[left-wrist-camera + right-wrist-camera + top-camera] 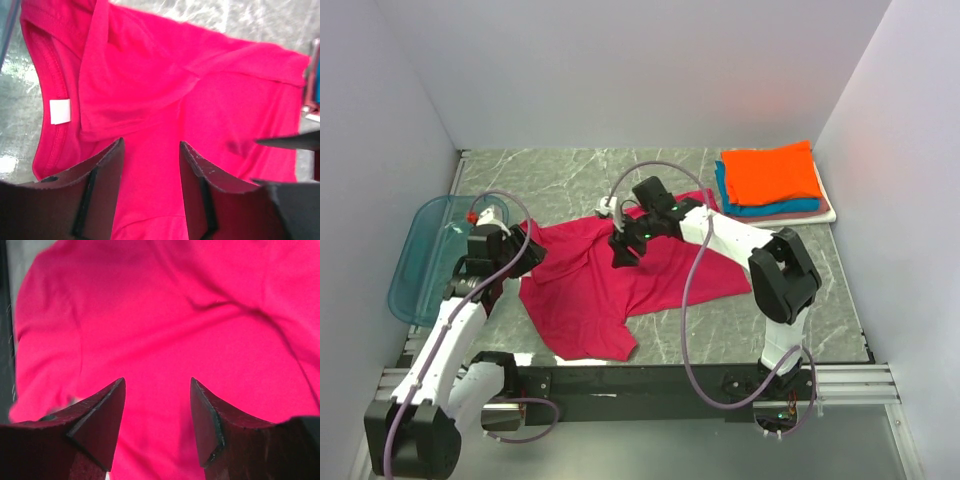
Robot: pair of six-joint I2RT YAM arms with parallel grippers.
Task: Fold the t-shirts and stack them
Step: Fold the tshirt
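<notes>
The red t-shirt point(620, 285) lies rumpled on the table point(560, 180), near its front edge; the folded shirts point(772, 180) are stacked in the far right corner. The left gripper point(528, 248) at the red t-shirt's left side and the right gripper point(623, 256) over its middle both have their fingers apart, clamping nothing.

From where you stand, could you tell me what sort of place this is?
Likely a robot test cell: plain white walls box in a marble-look table, a left arm and right arm are bolted at its near edge, with a red t-shirt spread out.
</notes>
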